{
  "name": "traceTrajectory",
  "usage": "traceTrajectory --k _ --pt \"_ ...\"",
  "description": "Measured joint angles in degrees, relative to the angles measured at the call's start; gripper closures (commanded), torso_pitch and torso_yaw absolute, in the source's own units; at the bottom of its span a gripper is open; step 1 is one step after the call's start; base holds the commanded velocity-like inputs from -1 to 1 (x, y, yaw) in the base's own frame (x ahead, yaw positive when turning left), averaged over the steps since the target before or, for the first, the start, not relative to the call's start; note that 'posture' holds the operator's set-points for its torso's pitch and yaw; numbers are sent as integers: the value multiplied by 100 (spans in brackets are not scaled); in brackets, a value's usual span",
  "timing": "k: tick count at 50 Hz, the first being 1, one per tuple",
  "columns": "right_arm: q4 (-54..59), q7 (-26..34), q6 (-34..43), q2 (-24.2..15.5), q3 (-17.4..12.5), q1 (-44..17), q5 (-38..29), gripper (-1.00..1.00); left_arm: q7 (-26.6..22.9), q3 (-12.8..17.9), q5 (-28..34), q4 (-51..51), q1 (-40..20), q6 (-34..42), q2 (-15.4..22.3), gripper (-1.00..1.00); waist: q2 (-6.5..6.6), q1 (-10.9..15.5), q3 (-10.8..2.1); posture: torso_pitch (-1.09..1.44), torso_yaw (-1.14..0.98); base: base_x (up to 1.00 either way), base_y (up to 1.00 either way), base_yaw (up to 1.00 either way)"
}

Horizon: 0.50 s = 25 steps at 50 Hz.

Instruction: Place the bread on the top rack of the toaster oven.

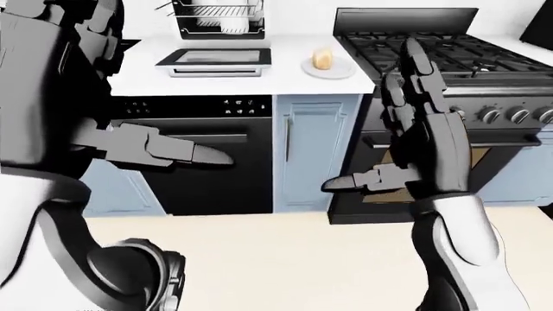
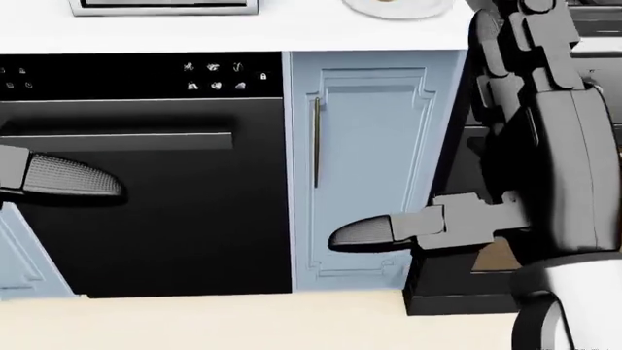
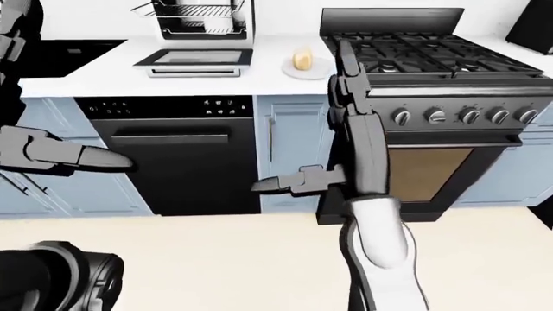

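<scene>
On the white counter [image 1: 155,78], near the top of the left-eye view, the bread [image 1: 322,59] sits on a small white plate [image 1: 341,69] — just beside the gas stove [image 1: 449,52] on its right. Left of the plate stands the toaster oven [image 1: 216,23], its door [image 1: 214,59] folded down flat and a wire rack showing inside. Below the counter are a black dishwasher [image 1: 203,162] and a pale blue cabinet door [image 1: 316,152]. Both hands hang well short of the counter — left hand [image 1: 151,146] and right hand [image 1: 415,123] are spread open, fingers extended, holding nothing.
</scene>
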Motion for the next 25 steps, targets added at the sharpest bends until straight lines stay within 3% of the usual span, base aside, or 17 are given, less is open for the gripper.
traceTrajectory --k 3,4,6,9,11,14,16,18,19,21,25 --pt "19 3 101 3 -19 -56 -7 -100 -23 19 50 0 -70 24 80 -100 -191 30 60 0 0 51 0 0" --pt "16 -1 187 -21 -42 -106 -15 -100 -19 18 22 8 -87 41 108 -100 -187 18 110 0 0 50 0 0" --pt "0 -19 368 -66 -118 -199 -38 -100 -26 -5 -69 0 -56 70 149 -100 -79 -26 155 0 0 50 0 0" --pt "-67 -65 622 -102 -204 -334 -75 -100 -60 39 -202 0 -22 90 211 -100 -106 -26 72 0 0 50 0 0" --pt "-171 -81 720 -127 -199 -489 -80 -100 -48 91 -178 0 -14 39 166 -100 -39 -15 33 0 0 50 0 0" --pt "-341 -79 905 -168 -218 -691 -38 -100 -114 69 -65 0 -2 -17 125 -100 119 -63 23 0 0 50 0 0" --pt "-332 -94 674 -136 -180 -404 -28 -100 -177 29 -7 0 -5 -28 119 -100 240 -118 -14 0 0 50 0 0" --pt "-207 -90 515 -96 -113 -222 -15 -100 -194 61 60 0 -8 -50 120 -100 442 -141 -23 0 0 50 0 0" --pt "-134 -77 506 -56 -68 -157 0 -100 -192 90 95 1 60 -59 112 -100 399 -106 42 0 0 50 0 0" --pt "-36 -42 592 -51 -18 -119 38 -100 -195 107 147 22 154 -5 102 -100 451 -78 129 0 0 50 0 0" --pt "-210 -41 644 -80 -78 -249 30 -100 -314 71 228 20 -36 29 202 -100 380 -47 0 0 0 50 1 0"
